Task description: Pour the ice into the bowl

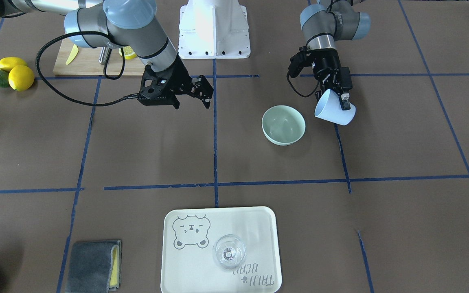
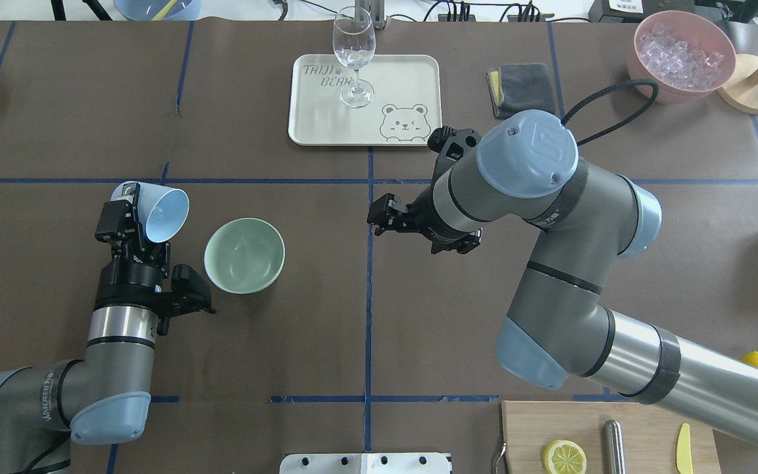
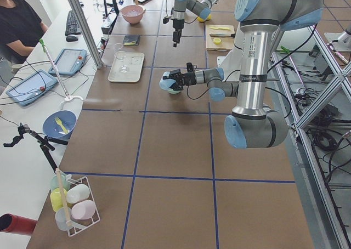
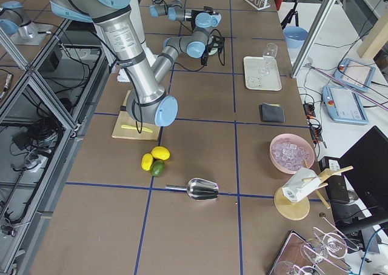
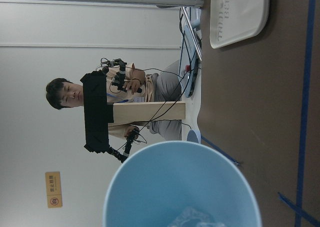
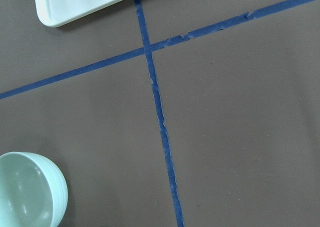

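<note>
My left gripper is shut on a pale blue cup, held above the table and tipped with its mouth toward the mint-green bowl. In the left wrist view, clear ice lies at the bottom of the cup. The bowl stands upright just beside the cup and looks empty; its rim also shows in the right wrist view. My right gripper is open and empty, hovering over the table's middle, to the right of the bowl.
A cream tray with a wine glass sits at the far middle. A grey cloth and a pink bowl of ice stand far right. A cutting board with a lemon slice is near right.
</note>
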You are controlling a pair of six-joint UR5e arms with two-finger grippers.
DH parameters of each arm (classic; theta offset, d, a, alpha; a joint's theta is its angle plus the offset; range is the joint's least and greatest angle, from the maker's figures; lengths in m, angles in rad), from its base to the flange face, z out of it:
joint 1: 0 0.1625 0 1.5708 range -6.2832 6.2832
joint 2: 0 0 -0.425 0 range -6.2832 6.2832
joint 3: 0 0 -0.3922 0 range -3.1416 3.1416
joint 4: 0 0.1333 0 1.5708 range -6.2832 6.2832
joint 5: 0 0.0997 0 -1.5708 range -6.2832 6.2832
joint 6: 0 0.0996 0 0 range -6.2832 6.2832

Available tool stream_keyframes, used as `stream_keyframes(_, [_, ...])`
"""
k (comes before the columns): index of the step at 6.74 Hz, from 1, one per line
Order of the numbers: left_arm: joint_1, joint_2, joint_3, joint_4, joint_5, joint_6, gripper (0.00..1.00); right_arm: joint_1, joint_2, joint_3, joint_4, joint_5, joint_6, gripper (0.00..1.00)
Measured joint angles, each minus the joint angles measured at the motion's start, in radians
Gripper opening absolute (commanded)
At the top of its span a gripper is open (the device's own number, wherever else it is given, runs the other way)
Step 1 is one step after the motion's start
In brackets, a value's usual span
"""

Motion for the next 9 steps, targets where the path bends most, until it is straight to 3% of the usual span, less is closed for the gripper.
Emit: stream_keyframes(9, [0.001, -0.026, 0.018, -0.001, 0.066, 0.227, 0.0, -0.001, 0.004, -0.004, 0.008, -0.002, 0.002, 1.0])
